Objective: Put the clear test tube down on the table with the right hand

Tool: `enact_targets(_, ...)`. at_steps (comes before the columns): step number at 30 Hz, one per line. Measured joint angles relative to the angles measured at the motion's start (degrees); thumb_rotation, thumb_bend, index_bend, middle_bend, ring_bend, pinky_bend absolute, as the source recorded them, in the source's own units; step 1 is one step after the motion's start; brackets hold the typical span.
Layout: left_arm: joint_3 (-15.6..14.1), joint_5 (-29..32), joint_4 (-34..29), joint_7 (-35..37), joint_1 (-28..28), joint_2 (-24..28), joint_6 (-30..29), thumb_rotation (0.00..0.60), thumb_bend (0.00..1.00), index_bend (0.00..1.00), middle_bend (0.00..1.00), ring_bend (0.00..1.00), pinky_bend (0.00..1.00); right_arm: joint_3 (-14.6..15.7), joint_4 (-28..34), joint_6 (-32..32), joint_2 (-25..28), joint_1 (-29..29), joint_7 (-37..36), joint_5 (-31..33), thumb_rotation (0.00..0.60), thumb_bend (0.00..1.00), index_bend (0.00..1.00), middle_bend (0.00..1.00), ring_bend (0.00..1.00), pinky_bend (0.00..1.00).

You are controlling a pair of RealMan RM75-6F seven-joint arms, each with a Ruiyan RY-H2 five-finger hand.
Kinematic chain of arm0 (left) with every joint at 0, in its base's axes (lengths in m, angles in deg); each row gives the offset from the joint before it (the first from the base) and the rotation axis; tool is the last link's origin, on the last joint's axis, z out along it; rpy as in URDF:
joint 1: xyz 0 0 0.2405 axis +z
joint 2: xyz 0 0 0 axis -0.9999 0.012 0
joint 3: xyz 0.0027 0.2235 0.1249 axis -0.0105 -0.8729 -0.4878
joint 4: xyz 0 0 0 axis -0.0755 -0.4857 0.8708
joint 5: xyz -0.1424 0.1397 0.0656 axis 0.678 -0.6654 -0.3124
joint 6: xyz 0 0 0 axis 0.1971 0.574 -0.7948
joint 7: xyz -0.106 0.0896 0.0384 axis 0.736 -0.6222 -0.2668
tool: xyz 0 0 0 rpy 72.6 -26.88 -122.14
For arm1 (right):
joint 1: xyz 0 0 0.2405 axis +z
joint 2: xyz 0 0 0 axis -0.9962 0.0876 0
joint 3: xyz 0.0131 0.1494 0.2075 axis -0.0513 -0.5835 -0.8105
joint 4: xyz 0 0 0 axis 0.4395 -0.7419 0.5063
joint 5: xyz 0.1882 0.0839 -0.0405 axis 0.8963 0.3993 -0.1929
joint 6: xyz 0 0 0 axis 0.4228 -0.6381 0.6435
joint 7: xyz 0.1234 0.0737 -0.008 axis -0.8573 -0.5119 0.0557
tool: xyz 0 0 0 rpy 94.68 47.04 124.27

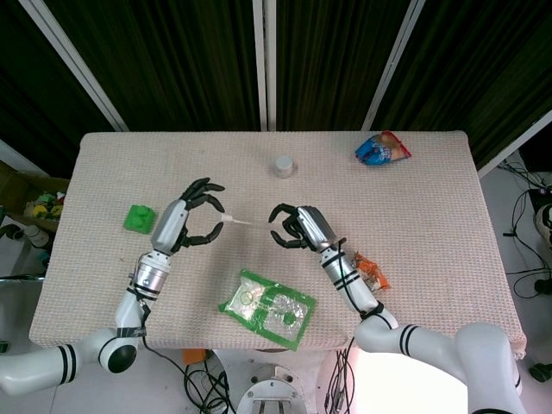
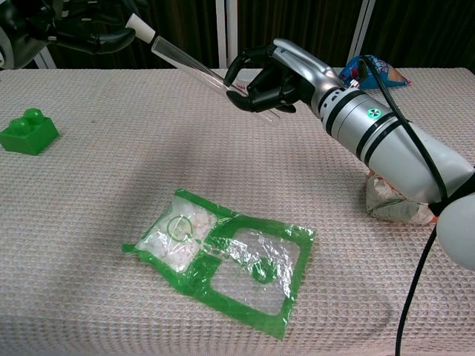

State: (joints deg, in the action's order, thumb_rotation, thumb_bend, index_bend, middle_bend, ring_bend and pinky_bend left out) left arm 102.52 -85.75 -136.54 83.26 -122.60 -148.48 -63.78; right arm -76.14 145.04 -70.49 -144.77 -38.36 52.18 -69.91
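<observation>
The clear test tube (image 1: 252, 224) hangs slanted above the table, and my right hand (image 1: 297, 228) grips its lower end. In the chest view the tube (image 2: 189, 65) rises leftward out of the right hand (image 2: 271, 74). My left hand (image 1: 191, 216) is curled at the tube's upper end and pinches a small white stopper (image 1: 227, 220). That stopper (image 2: 139, 26) meets the tube's mouth beside the left hand (image 2: 74, 26) at the top left corner. The tube's lower tip is partly hidden by the right hand's fingers.
A green and clear plastic bag (image 2: 223, 259) lies flat at the table's front. A green brick (image 2: 28, 131) sits at the left, an orange and white packet (image 2: 397, 200) at the right, a blue snack bag (image 1: 381, 149) far right and a small pale cylinder (image 1: 284, 165) at the back.
</observation>
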Motion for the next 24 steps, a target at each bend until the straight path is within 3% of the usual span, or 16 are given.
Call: enact_targets(24,-0.4,-0.3,-1.4,0.3,0.1,0.5,-0.2,0.6,0.51,0.6,0.24,0.1,0.14,-0.5,0.3,-0.9,-0.8,0.7,0.5,-0.1,0.6,0.78,0.84,1.0,1.0,1.0)
